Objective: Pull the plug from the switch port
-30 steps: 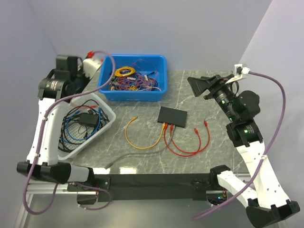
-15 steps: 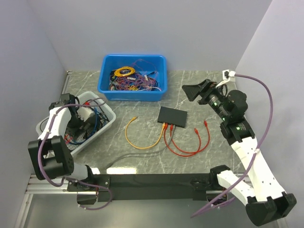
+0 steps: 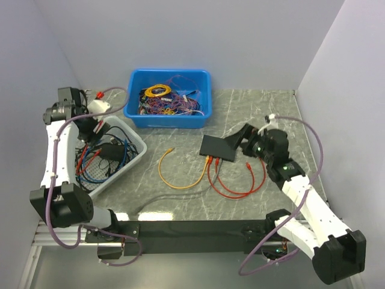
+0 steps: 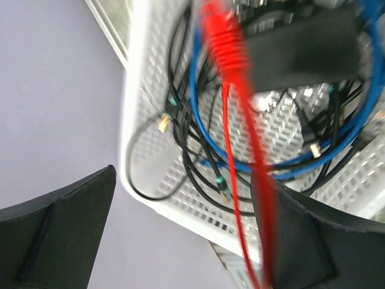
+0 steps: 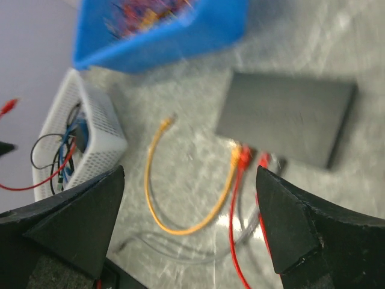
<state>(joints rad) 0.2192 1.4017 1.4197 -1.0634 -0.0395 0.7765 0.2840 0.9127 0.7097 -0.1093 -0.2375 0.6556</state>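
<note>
The flat black switch (image 3: 215, 146) (image 5: 289, 117) lies mid-table. Along its near edge a yellow plug (image 3: 209, 159) (image 5: 236, 153) and red plugs (image 3: 216, 161) (image 5: 245, 158) sit in its ports. My right gripper (image 3: 236, 142) (image 5: 190, 171) hovers open well above the switch's right end, touching nothing. My left gripper (image 3: 91, 127) (image 4: 191, 177) stands wide open above the white basket (image 3: 137, 143) (image 4: 135, 120). A blurred red cable (image 4: 225, 48) crosses its view beside the right finger, with nothing pinched.
The blue bin (image 3: 168, 118) (image 5: 180, 36) full of tangled wires stands behind the switch. The white basket holds black and blue cables and a black adapter. A yellow cable (image 3: 171, 180), red cable loops (image 3: 240, 191) and a grey cable (image 3: 174, 197) trail over the table in front.
My left gripper opened wide and lifted from inside the basket toward its back corner. My right arm came down and leftward, from high at the back right to well above the switch.
</note>
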